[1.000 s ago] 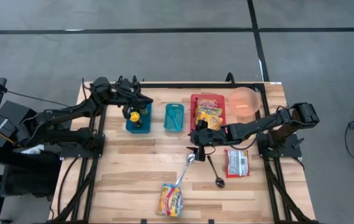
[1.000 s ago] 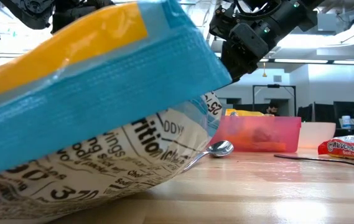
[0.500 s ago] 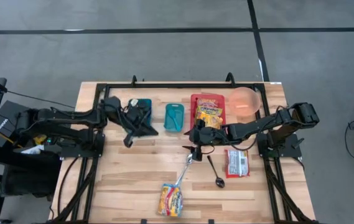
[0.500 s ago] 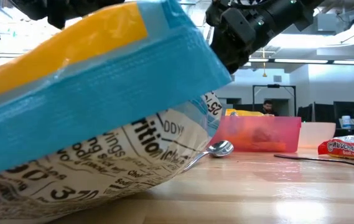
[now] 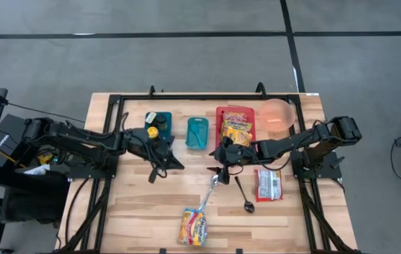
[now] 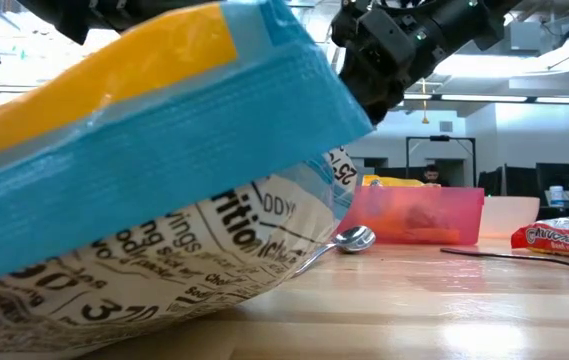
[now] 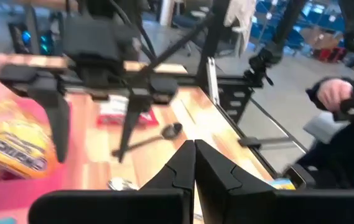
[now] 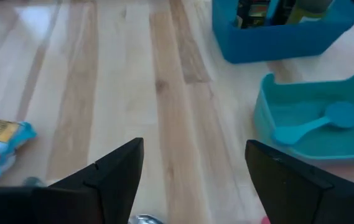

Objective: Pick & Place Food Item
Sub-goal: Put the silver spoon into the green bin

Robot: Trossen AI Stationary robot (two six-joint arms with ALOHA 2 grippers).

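Note:
A yellow-and-blue snack bag (image 5: 194, 226) lies flat near the table's front edge; it fills the left of the low view (image 6: 144, 180). My left gripper (image 5: 173, 163) hovers shut and empty over bare wood, in front of the dark teal bin (image 5: 156, 128) that holds a yellow item. Its shut fingers (image 7: 194, 163) point toward my right arm. My right gripper (image 5: 220, 162) stands open above the table, just beyond the bowl of a metal spoon (image 5: 211, 188), with nothing between its fingers (image 8: 195, 180).
A light teal tray (image 5: 197, 132) holds a plastic spoon. A red bin (image 5: 235, 125) holds a snack pack, with a pink bowl (image 5: 278, 114) beside it. A red packet (image 5: 267, 183) and a black spoon (image 5: 244, 197) lie at the right. A person's hand (image 7: 332, 93) shows beyond the table.
My left gripper has swung away from above the dark teal bin, toward the table's near edge and its middle, sinking a little; it now points at my right arm. The yellow item stays in the bin. My right gripper has kept its place.

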